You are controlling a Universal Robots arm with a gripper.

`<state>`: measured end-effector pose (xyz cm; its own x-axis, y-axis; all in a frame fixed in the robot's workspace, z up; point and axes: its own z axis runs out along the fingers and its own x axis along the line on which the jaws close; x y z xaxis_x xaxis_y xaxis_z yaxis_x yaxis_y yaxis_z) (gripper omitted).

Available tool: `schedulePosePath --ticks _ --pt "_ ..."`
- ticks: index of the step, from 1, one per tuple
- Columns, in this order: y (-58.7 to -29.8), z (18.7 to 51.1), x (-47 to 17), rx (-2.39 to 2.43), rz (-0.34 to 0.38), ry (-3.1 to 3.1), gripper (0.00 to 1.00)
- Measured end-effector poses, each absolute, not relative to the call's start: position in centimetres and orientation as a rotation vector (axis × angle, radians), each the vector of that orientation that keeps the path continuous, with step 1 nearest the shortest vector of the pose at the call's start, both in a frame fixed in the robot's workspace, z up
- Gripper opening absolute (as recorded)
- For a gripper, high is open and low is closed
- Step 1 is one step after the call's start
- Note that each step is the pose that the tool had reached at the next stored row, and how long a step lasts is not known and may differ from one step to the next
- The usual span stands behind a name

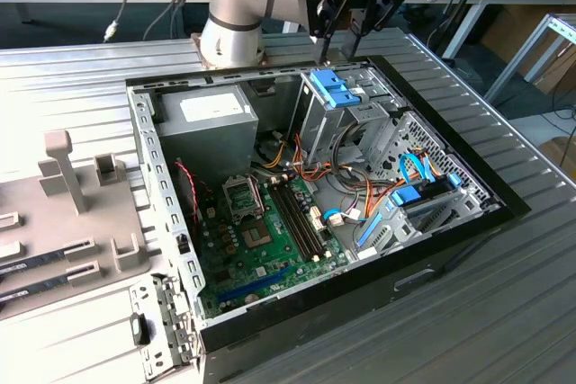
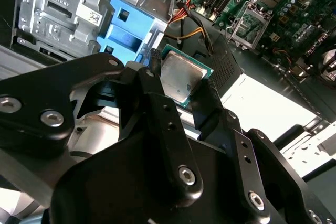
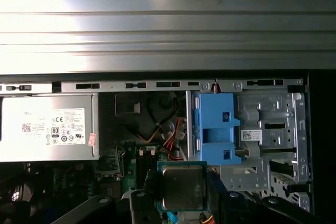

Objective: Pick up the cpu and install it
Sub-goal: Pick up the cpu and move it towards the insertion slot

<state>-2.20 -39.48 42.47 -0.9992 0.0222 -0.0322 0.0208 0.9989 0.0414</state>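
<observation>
Silvery square cpu (image 2: 180,77), thin green rim, pinched by tool (image 2: 182,85).

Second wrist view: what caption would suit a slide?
Black jaws grip the cpu by its edges above the open computer case, green motherboard beyond.

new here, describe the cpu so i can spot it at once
Find the open computer case on the ribbed metal table; the gripper hangs above its blue drive bracket. Held in its jaws is the cpu: a flat square with silvery top and thin green rim, unlike the darker chips soldered to the motherboard.
</observation>
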Motion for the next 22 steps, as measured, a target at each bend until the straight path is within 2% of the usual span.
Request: schedulePosePath --ticks 22 --pt "-39.5 42.1 1.2 0.034 0.064 3.108 0.47"
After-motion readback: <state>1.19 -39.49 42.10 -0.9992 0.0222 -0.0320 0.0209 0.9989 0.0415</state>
